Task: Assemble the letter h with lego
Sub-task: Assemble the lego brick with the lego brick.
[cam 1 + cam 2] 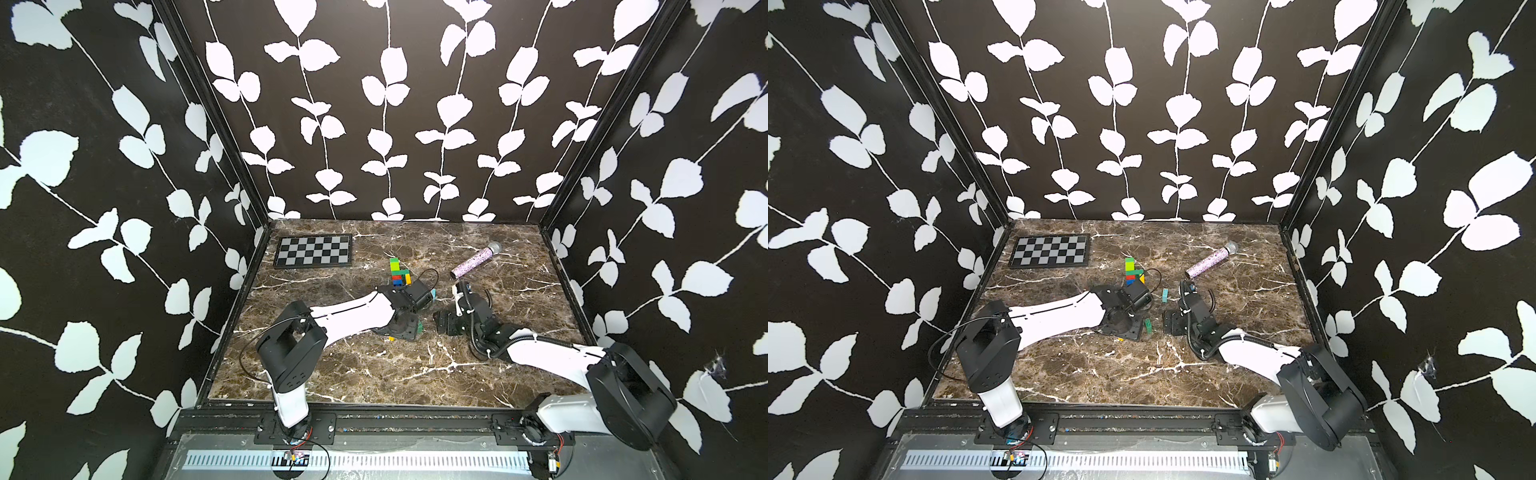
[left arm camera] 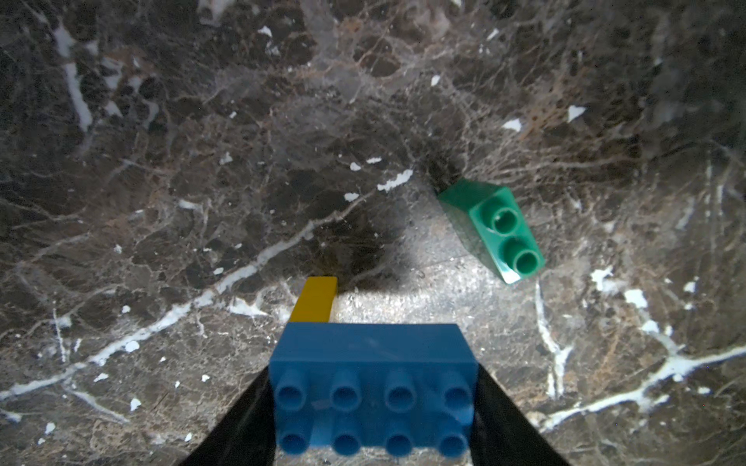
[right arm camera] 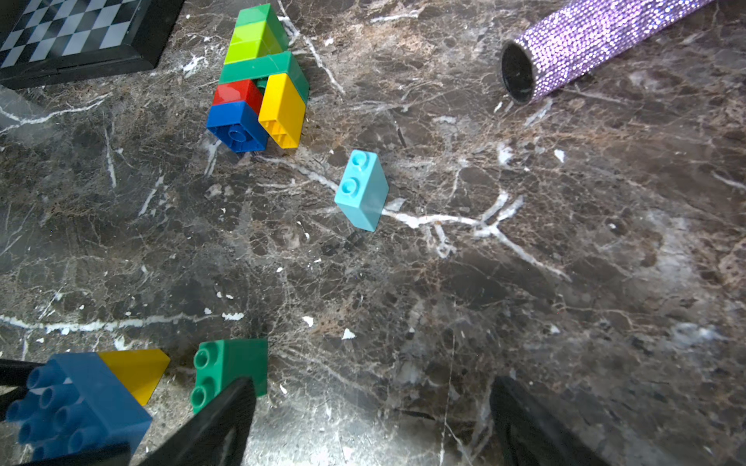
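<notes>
1. Left gripper (image 2: pixel 373 423) was clamped on the blue brick (image 2: pixel 371 363), with the yellow brick (image 2: pixel 315 300) apparently joined to its underside.
2. Right gripper (image 3: pixel 373 387) stood spread and empty, just right of the loose dark green brick (image 3: pixel 230 367).
3. Part-built stack (image 3: pixel 258 76) lay farther back, and the light blue brick (image 3: pixel 361 189) sat loose between.
4. Step, judged: adding the held pair to the loose dark green brick. Next needs stud alignment and a firm press.

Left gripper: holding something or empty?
Holding. Fingers of the left gripper press both sides of the blue brick, a yellow brick joined to it.
</notes>
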Robot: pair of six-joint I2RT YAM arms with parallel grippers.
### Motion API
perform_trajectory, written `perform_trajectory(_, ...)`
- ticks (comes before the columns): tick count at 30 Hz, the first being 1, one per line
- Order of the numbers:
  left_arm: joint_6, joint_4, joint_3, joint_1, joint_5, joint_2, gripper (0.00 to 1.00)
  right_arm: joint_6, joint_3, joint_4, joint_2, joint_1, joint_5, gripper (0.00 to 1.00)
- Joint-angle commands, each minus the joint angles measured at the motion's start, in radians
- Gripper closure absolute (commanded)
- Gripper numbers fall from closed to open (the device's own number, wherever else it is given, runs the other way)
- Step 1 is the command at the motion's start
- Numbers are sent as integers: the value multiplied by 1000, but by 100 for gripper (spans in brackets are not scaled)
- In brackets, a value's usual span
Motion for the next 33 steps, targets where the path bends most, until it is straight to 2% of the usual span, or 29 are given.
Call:
perform_trajectory(1,-16,-30,-48,-18,56,32,96,-3,31,20,10,-4,-10,10)
perform_trajectory(8,-24,-45,-48,-18,52,57,97,-5,29,20,8,-3,-10,10)
perform_trajectory(13,-46,-126,26,-18,-13,45,100,-7,28,14,3,-4,-4,10)
perform_trajectory(16,-117,-226,102,-11,-63,51,100,-1,29,14,3,-3,1,10)
perform_trajectory(18,-169,-274,156,-3,-56,64,100,16,28,12,6,-4,6,11)
perform_trajectory(25,-260,-326,290,-3,-31,89,100,87,36,-36,19,-8,51,15)
perform_trajectory(33,-400,-346,349,-3,-30,122,98,135,25,-58,19,-45,58,17)
